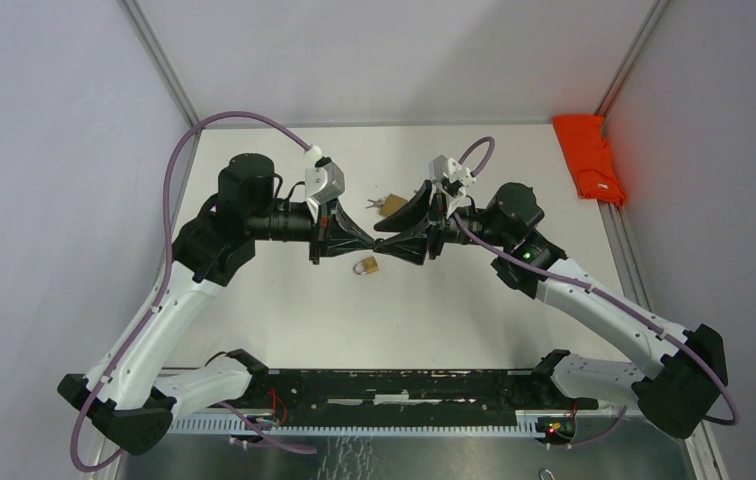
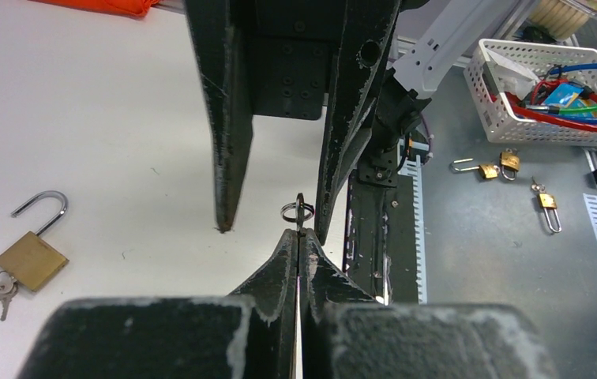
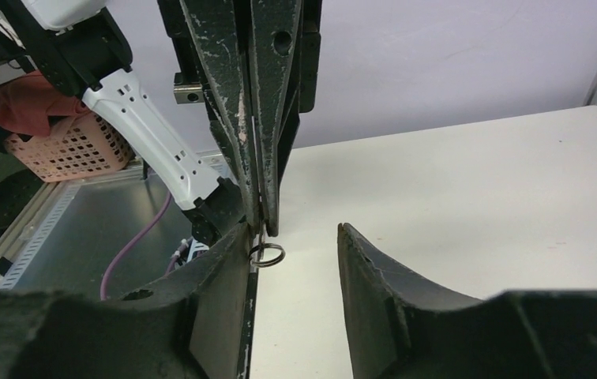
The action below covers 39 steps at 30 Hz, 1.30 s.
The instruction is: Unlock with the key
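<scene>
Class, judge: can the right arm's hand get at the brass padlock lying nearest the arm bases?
Probably yes: the right hand is open, and the padlock lies uncovered nearby; only the left hand, holding the key, hangs close.

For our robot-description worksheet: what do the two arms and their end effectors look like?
The left arm and right arm have white links, black joint housings and a purple cable each. The left end effector and right end effector have black tapered fingers with scuffed whitish edges.
</scene>
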Available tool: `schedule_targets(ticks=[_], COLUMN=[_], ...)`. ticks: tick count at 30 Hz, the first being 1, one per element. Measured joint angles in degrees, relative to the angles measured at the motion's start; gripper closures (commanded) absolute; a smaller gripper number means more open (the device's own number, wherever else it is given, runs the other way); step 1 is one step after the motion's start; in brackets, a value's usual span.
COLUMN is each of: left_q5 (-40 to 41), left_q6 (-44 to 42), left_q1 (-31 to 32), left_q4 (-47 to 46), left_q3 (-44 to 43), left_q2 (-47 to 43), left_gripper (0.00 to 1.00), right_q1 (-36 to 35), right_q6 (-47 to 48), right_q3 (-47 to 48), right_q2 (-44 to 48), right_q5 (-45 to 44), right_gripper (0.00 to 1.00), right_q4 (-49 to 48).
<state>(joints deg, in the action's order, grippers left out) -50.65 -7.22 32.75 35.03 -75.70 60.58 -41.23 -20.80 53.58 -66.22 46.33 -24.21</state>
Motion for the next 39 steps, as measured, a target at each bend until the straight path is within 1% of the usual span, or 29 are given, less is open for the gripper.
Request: schedule_targets(ticks=[6, 10, 12, 14, 19, 23, 26, 29, 34, 39], left_q5=[-0.3, -0.5, -0.5, -0.6, -0.7, -0.7, -0.7, -0.7, -0.7, -0.8], left_q6=[0.0, 0.0, 0.0, 0.0, 0.0, 0.0, 0.0, 0.0, 0.0, 0.0], left_q1=[0.0, 0.0, 0.0, 0.0, 0.0, 0.0, 0.0, 0.0, 0.0, 0.0], left_q4=[-0.8, -0.9, -0.9, -0.9, -0.9, -0.9, -0.9, -0.9, -0.8, -0.8], left_q3=[0.0, 0.0, 0.0, 0.0, 0.0, 0.0, 0.0, 0.0, 0.0, 0.0], left_q2=[0.0, 0.0, 0.0, 0.0, 0.0, 0.0, 0.0, 0.0, 0.0, 0.0], left_gripper=[0.98, 0.98, 0.98, 0.98, 0.98, 0.98, 0.98, 0.98, 0.98, 0.98], right_q1=[-0.1, -0.2, -0.2, -0.2, -0.2, -0.2, -0.2, -0.2, -0.1, -0.1], right_q6=[2.8, 4.4, 4.6, 4.7, 4.7, 4.1, 3.5, 2.8, 2.4, 1.6], right_q3=[2.8, 4.8, 5.5, 5.7, 5.7, 5.6, 5.0, 4.4, 3.8, 3.1], right_q2=[0.2, 0.9, 1.1, 1.4, 1.5, 1.3, 1.2, 1.2, 1.2, 1.2], right_q5=[-2.4, -4.5, -5.2, -5.6, -5.7, -4.6, -3.9, -3.3, -2.8, -2.6], right_gripper=[0.45, 0.46, 0.51, 0.59, 0.62, 0.67, 0.67, 0.63, 0.63, 0.6], right_q4=[4.5, 6.5, 6.6, 6.5, 6.7, 6.5, 5.7, 5.1, 4.3, 3.6])
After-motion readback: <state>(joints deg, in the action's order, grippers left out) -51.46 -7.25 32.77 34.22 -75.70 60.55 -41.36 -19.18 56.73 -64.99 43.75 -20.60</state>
